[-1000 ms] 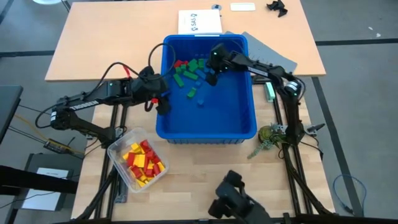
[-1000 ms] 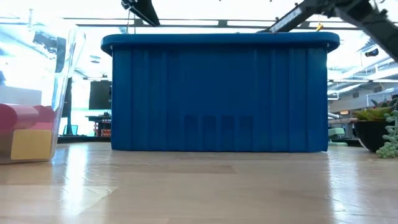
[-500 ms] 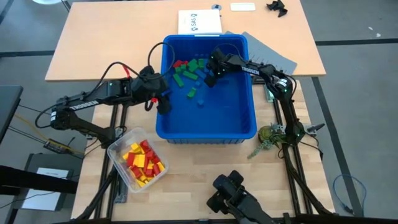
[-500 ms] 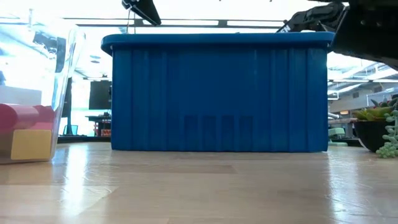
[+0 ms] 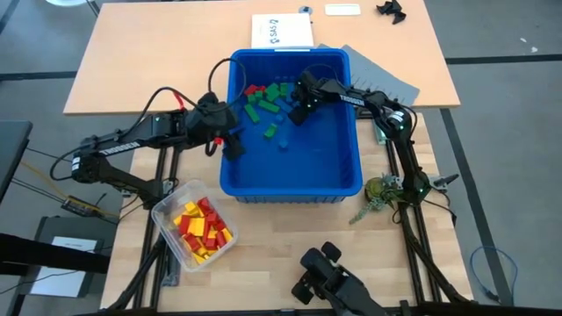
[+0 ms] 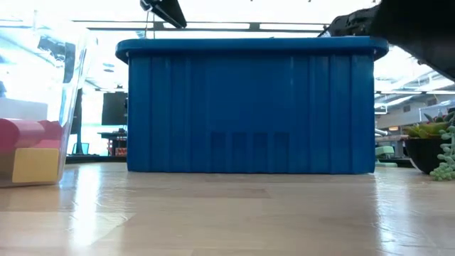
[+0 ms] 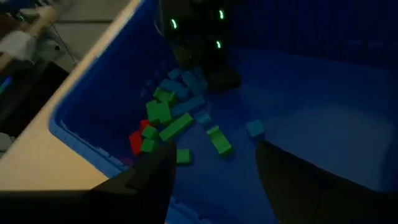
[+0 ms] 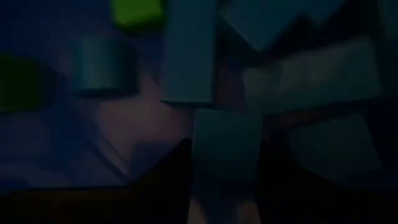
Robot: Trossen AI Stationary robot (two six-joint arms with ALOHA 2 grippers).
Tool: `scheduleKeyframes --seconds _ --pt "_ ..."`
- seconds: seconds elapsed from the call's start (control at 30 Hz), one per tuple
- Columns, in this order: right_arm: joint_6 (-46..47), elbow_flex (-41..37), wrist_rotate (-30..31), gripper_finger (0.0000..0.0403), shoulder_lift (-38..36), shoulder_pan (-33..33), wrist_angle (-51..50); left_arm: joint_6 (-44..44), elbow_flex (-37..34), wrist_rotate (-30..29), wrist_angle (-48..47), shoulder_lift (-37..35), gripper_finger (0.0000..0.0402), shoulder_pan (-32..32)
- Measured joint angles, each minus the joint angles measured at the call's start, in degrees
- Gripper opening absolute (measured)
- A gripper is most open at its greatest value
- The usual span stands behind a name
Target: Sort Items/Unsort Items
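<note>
My right tool (image 5: 296, 112) is down in the bin (image 5: 338, 180), clamped on a blue block (image 8: 225, 152); left tool (image 5: 230, 146) hangs open nearby.

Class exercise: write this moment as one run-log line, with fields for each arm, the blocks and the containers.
right gripper: down in blue bin, jaws around a blue block | left gripper: open, above bin's left wall | clear tub: red and yellow blocks

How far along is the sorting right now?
Red and yellow blocks already sit in the clear tub beside the blue bin. The right gripper is down among the blocks at the bin's far end, with a blue block between its fingers. The left gripper hangs above the bin's left side. Green blocks, blue ones and a few red blocks remain in the bin.
</note>
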Motion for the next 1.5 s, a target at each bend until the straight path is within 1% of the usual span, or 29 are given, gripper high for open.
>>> scheduleKeyframes --seconds 0.1,0.2,0.33,0.43,0.5,0.57,0.63,0.77,0.87,0.93,1.03,1.13,1.2,1.3,1.5 --pt "-1.12 -0.02 -1.76 0.0129 -4.58 0.77 -1.63 -0.58 -0.02 3.10 -0.27 0.36 0.0229 0.02" --pt "-1.15 0.05 -6.28 0.0129 -10.24 1.82 -3.39 -0.63 -0.02 4.19 -0.18 0.85 0.0229 -0.04" --pt "-0.69 0.05 -15.38 0.0129 -18.22 4.08 -4.15 -0.37 -0.08 3.85 0.87 1.46 0.0229 -1.16" --pt "-0.36 -0.63 -22.53 0.0129 -23.49 5.95 -2.70 -0.41 -2.03 1.45 6.19 1.25 0.0229 -2.64" --pt "1.49 -3.40 -25.88 0.0129 -26.54 7.46 0.61 -0.22 -4.53 0.17 9.39 0.30 0.0229 -3.87" --pt "4.50 -7.34 -28.53 0.0129 -29.53 8.97 5.71 1.17 -7.28 -1.71 15.36 -0.29 0.0229 -5.24" --pt "8.08 -11.94 -31.06 0.0129 -32.42 10.39 12.21 4.23 -10.72 -3.20 21.98 -1.26 0.0229 -6.53" --pt "17.22 -21.68 -34.48 0.0129 -36.25 13.35 28.37 12.38 -16.87 -3.45 36.15 -1.33 0.0229 -8.77" --pt "24.83 -27.96 -36.65 0.0129 -38.14 15.44 41.16 17.91 -20.17 -3.40 44.45 -1.19 0.0229 -9.77" --pt "29.00 -30.84 -37.15 0.0129 -38.34 17.21 49.45 20.26 -22.11 -3.39 48.98 -1.14 0.0229 -9.92" --pt "32.97 -33.46 -37.98 0.0129 -37.84 19.73 56.44 22.01 -23.51 -3.32 54.57 -1.12 0.0229 -9.90" --pt "33.49 -33.83 -37.68 0.0129 -37.62 21.12 58.38 23.56 -23.78 -2.84 55.87 -1.21 0.0229 -9.99" --pt "33.52 -33.83 -35.95 0.0129 -37.50 21.79 59.19 23.58 -23.78 -1.25 56.01 -1.22 0.0229 -9.92" --pt "34.39 -33.83 -35.56 0.0129 -37.29 22.14 61.63 23.40 -23.61 2.36 57.71 -1.10 0.0229 -9.90" --pt "34.51 -33.90 -34.88 0.0129 -37.17 22.67 62.13 23.41 -23.71 5.38 59.44 -1.11 0.0229 -9.84"
